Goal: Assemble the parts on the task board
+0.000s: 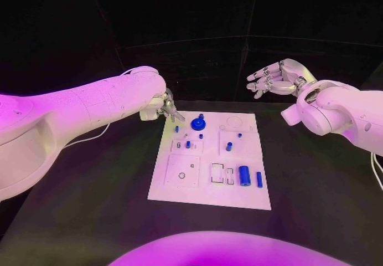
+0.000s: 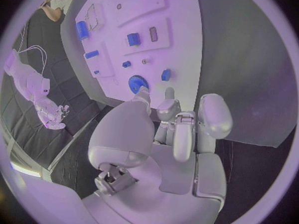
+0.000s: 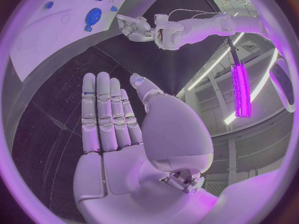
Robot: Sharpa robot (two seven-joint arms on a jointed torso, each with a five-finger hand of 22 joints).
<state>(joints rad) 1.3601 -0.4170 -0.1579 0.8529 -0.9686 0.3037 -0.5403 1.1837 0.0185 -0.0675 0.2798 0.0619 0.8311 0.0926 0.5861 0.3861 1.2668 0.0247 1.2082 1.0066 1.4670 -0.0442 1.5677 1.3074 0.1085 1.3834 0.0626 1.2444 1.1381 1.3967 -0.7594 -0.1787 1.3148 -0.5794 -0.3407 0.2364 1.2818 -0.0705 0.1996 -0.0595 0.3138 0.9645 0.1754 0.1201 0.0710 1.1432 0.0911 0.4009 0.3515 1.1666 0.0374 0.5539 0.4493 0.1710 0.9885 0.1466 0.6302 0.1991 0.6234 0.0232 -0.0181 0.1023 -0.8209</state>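
— Where's the task board [image 1: 182,188] sitting?

— Flat in the middle of the black table [image 1: 79,221], long side running away from the robot. Everything I call out is relative to that board.

— And the parts?

— A blue gear [image 1: 198,124] near the board's far edge, with a little blue peg standing just behind it. Just nearer than the gear, a few small blue pegs [image 1: 188,144] stand upright in the board. Toward the near right part, a fat blue cylinder [image 1: 244,175] lies flat, and a thinner blue pin [image 1: 258,179] lies just beside it, on the side closer to the board's right edge.

— What's the left hand doing?

— The left hand [image 1: 164,107] hovers over the far left corner of the board, close to the gear. From the wrist camera the fingers [image 2: 184,134] are bent partway, and there's nothing in them; the gear [image 2: 138,83] lies just beyond the fingertips, not touched.

— The right one?

— The right hand [image 1: 275,76] is up and well off the board, beyond its far right corner. Palm [image 3: 134,159] bare, fingers straight and side by side, holding nothing.
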